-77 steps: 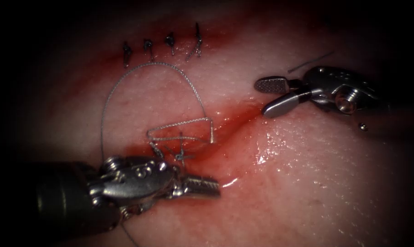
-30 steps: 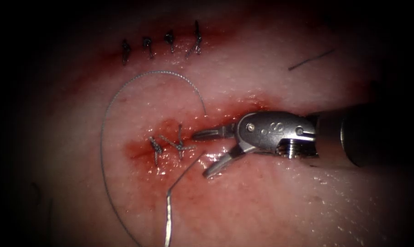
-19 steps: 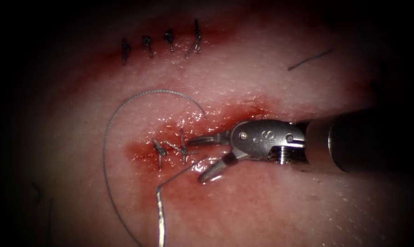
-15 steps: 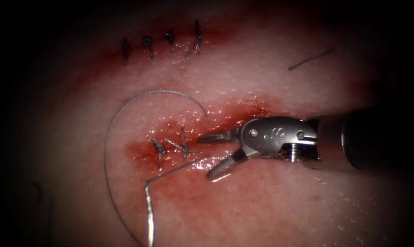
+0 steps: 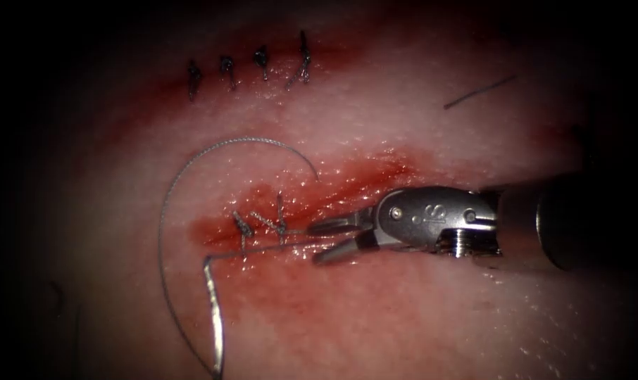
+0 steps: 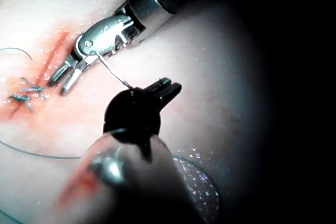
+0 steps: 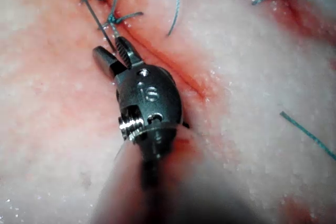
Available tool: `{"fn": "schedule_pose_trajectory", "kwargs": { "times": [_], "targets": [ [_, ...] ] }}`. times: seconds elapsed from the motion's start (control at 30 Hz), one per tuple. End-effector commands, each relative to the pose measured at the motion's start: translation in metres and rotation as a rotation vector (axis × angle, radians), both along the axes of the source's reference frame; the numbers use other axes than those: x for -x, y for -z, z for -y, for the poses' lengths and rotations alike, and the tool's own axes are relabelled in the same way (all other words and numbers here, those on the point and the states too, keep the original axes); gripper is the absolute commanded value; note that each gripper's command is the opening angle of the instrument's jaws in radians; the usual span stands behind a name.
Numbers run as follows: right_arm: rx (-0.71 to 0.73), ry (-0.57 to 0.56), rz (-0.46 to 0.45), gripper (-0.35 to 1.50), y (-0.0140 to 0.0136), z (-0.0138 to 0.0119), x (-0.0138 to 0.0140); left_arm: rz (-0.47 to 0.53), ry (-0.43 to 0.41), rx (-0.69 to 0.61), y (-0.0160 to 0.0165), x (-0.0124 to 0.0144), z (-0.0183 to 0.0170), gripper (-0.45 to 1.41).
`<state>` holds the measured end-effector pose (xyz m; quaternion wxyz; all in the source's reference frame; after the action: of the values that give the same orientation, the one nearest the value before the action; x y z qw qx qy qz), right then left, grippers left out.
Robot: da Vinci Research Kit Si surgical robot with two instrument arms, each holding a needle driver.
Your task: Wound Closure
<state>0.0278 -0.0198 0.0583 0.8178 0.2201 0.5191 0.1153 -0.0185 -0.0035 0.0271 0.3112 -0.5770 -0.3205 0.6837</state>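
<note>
The right pincer point(image 5: 326, 241), jaws slightly apart and holding nothing, straddles the taut thread point(image 5: 263, 248) beside the knotted stitches point(image 5: 263, 225) on the tissue point(image 5: 417, 317), apparently placed for grasping it.

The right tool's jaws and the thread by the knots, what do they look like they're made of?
The right tool looks like polished metal: grey, with bright glints and a toothed jaw face. Its jaws stand slightly open around the thread, holding nothing. The thread looks like a fine braided fibre, judging by its twisted, faintly glinting surface; the exact material can't be told.
</note>
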Motion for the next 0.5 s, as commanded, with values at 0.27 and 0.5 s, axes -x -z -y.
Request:
{"fn": "schedule_pose_trajectory", "kwargs": {
  "times": [0.27,0.5],
  "targets": [
    [-0.031,0.041,0.068,-0.35,0.0002,0.0014,-0.0009,0.008,0.003,0.029,0.0,0.0004,0.0006,-0.45],
    [-0.052,0.08,0.084,-0.35,0.0047,0.0044,-0.0001,-0.02,0.094,0.083,-0.0017,-0.0003,0.0,-0.45]
  ]
}}
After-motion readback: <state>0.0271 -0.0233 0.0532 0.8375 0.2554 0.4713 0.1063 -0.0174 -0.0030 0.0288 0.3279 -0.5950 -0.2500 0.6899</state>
